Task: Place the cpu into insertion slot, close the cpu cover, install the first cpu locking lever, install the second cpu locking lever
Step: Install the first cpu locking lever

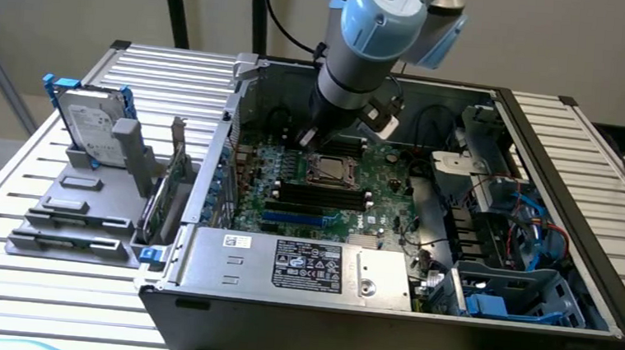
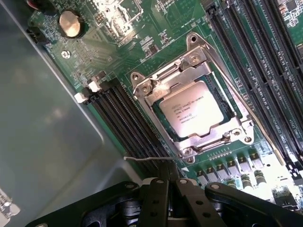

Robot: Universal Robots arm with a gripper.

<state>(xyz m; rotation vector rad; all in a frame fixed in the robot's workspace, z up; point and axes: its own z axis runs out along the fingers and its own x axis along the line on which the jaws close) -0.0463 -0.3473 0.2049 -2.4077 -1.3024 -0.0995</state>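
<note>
The cpu point(image 2: 195, 112), a pale square chip with printed text, lies flat in the insertion slot point(image 2: 161, 111), whose dark rim shows around it. The silvery cpu cover point(image 2: 156, 85) lies down over the chip's edges, and the chip shows through its window. One thin locking lever point(image 2: 253, 118) runs along the socket's side by the memory slots. Another thin wire lever end point(image 2: 151, 158) sticks out close to my fingertips. My gripper point(image 2: 173, 184) is shut with nothing visible between its black fingers point(image 2: 156, 201). In the exterior view the gripper point(image 1: 312, 139) hangs just above the socket point(image 1: 333, 170).
Long black memory slots point(image 2: 125, 116) flank the socket on both sides. The grey case wall point(image 2: 42, 123) stands close by. In the exterior view, a power supply point(image 1: 300, 265) sits in front, drive bays and cables point(image 1: 506, 238) to the right, and a hard drive point(image 1: 87, 122) stands outside on the left.
</note>
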